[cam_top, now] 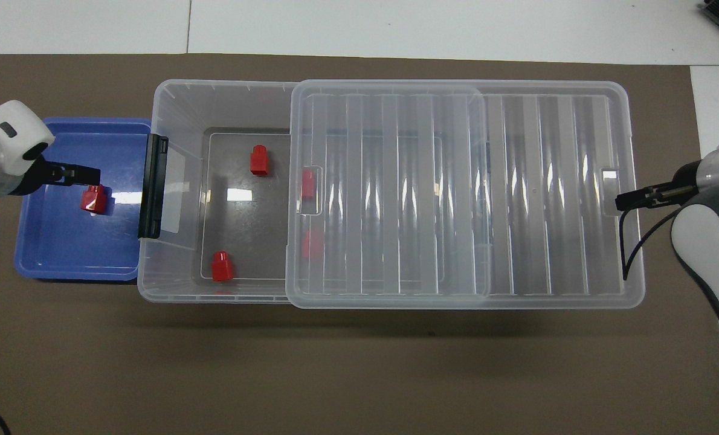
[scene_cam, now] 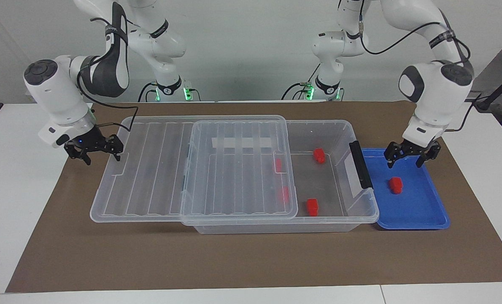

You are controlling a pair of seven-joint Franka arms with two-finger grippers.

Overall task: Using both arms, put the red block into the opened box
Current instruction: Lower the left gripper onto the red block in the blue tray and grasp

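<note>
Glossy white arms (scene_cam: 65, 90), grey-black joint patches, black cables, small black tools, green base lights

A white desk (scene_cam: 19, 202) carries a brown mat (scene_cam: 234, 257); on the mat the clear box (scene_cam: 276, 228) and a blue tray (scene_cam: 415, 211) sit side by side, touching.

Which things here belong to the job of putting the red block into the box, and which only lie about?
Job:
- red block in the blue tray
- box, lid slid aside
- left gripper over the tray
- right gripper at the lid

Lying about:
- four red blocks already in the box
- brown mat
</note>
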